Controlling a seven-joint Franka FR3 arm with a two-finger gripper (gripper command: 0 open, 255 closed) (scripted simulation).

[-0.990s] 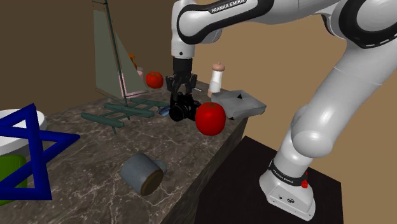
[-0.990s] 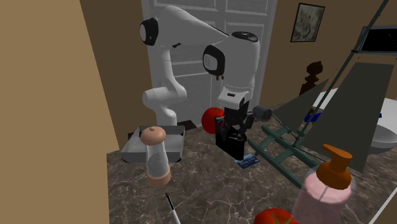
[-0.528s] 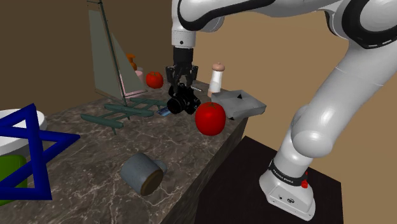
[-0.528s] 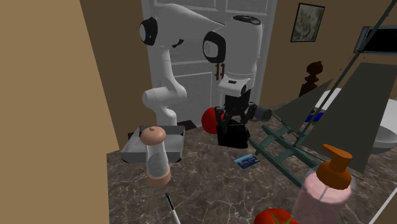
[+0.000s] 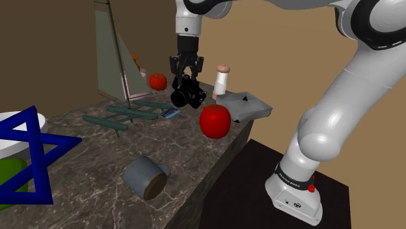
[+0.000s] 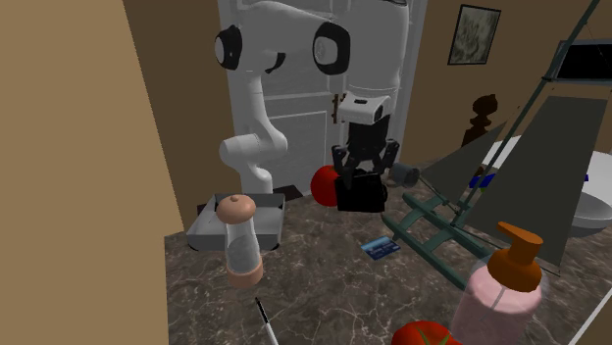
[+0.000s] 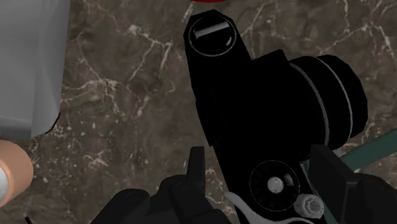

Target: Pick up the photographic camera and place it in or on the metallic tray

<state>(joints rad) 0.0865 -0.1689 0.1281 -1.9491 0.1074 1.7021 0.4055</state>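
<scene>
The pincer pinches the black camera between its two fingers. The camera hangs just under the pincer, clear of the marble bench. The grey tray lies on the bench, lower than the pincer and to one side of it, beside a red apple.

— How many red fruits do you count?
— Two: a red apple at the countertop's edge, another red fruit toward its far corner.
— And the rest?
— One black camera, one grey tray, one capped bottle, one pump bottle, one grey can, one blue card
</scene>
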